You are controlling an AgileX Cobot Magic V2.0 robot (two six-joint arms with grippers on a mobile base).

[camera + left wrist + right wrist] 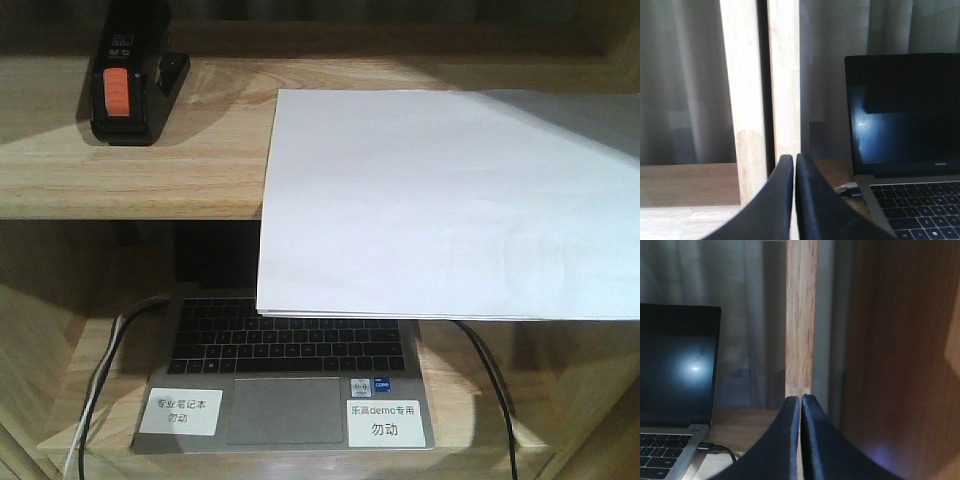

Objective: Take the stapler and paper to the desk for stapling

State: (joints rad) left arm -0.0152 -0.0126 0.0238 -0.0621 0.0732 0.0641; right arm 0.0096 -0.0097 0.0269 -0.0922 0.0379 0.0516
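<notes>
While stapler point(130, 85) and paper point(440, 200) sit shelved, left pincer point(794, 159) and right pincer point(801, 399) point level, both closed

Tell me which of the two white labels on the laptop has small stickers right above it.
The right-hand label, sitting directly under the small stickers; the left label has none above it.

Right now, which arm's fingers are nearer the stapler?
Left, likely. The stapler sits above the laptop's left; left fingers are left of the laptop, right fingers right of it.
</notes>
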